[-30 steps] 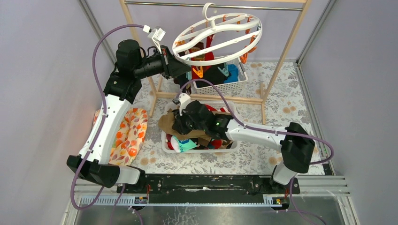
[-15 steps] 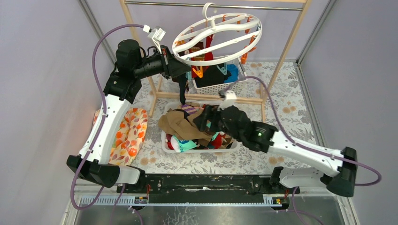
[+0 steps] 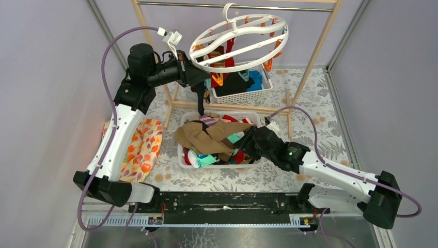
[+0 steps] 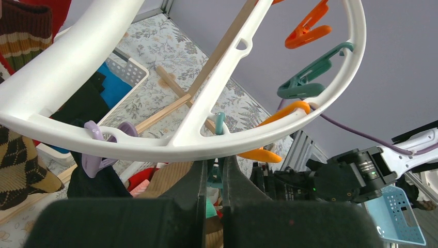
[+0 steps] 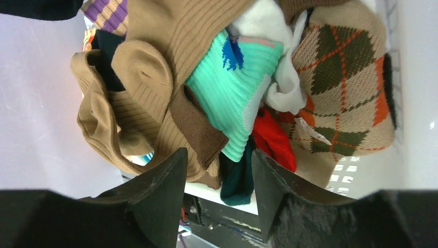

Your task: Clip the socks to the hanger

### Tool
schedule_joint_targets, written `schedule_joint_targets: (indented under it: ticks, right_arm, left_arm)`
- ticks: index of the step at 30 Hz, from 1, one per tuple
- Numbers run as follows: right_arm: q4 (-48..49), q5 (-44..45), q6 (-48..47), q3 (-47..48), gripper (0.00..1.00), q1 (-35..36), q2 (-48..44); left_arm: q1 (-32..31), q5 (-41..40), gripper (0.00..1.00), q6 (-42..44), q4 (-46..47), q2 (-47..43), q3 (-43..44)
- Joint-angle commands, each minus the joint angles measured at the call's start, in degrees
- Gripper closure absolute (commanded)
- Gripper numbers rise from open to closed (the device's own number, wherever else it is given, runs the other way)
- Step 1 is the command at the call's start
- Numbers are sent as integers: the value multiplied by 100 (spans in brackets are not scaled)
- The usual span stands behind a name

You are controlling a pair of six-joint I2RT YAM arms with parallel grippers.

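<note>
1. Near basket (image 3: 181, 156) holds the socks (image 3: 206, 135); right tool (image 5: 219, 157) is spread just above them.
2. Far basket (image 3: 243, 96) holds black and blue fabric.
3. Hanger (image 3: 243, 49) hangs on the rail (image 3: 268, 8); left tool (image 4: 212, 166) is pressed together at its rim.

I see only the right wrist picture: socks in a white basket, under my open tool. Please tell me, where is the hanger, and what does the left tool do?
Observer: The hanger hangs up at the back, over a second white basket.
Operator: And the left tool?
Observer: The left tool is shut, its fingertips up against the underside of the hanger's near rim.
Operator: Is any sock clipped already?
Observer: Yes, a black sock hangs under a lilac clip beside the left tool.
</note>
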Motion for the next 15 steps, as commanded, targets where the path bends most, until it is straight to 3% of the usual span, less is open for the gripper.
schedule_joint_targets:
  ticks: [1, 15]
  right_arm:
    - [738, -586, 543, -91, 46, -165, 153]
    - [1339, -801, 849, -206, 60, -204, 500]
  left_arm:
    - [-36, 139, 100, 142, -50, -117, 132]
    - [-33, 157, 100, 143, -36, -130, 116]
